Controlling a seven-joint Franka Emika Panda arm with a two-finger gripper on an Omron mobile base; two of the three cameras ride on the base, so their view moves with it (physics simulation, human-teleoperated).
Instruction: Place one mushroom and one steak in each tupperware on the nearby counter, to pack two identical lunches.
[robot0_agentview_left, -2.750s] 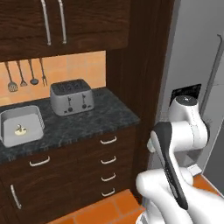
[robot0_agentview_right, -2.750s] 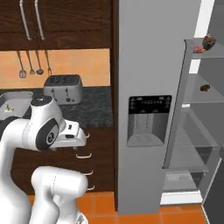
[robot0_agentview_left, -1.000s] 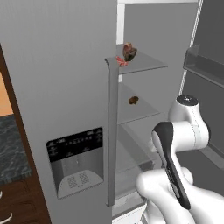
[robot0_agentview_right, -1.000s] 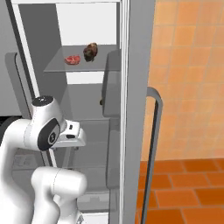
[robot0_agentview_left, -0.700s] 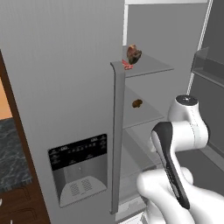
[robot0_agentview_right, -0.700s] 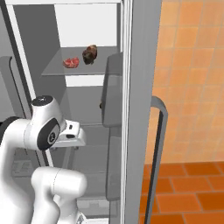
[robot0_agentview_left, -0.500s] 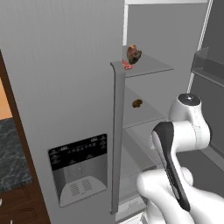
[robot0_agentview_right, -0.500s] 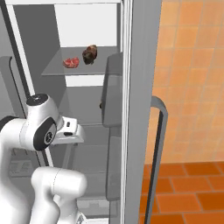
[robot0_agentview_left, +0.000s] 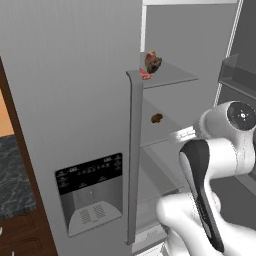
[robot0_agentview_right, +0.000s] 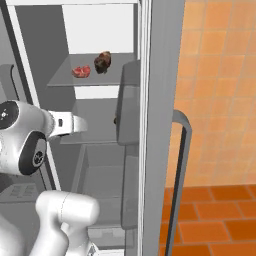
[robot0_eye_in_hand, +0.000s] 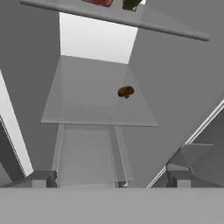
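Hand view: a small brown round-capped mushroom (robot0_eye_in_hand: 126, 92) sits on the middle translucent grey shelf (robot0_eye_in_hand: 87, 109) of the open refrigerator, near that shelf's right edge and toward its back. It lies ahead of the two-finger gripper (robot0_eye_in_hand: 109, 178), above and slightly right of the jaws' midline, well apart from them; its form is too compact to show a long axis. The jaws stand wide apart and hold nothing. On the upper shelf (robot0_agentview_right: 65, 79), a flat red-pink steak (robot0_agentview_right: 81, 71) rests just beside a second brown mushroom (robot0_agentview_right: 103, 61), near the front edge.
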